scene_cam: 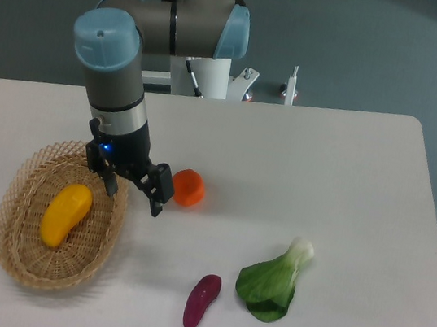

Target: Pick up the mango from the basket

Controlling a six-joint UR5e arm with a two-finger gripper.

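The mango (64, 213) is a smooth yellow-orange fruit lying lengthwise inside the tan wicker basket (17, 257) at the table's left. My gripper (133, 195) hangs over the basket's right rim, just right of the mango's upper end and above it. Its two black fingers are spread apart with nothing between them, one finger (109, 183) over the basket and the other (158, 196) outside it.
A round orange fruit (188, 187) sits on the table right beside the outer finger. A small purple vegetable (201, 301) and a green leafy bok choy (272, 287) lie toward the front right. The arm's base stands at the table's back edge.
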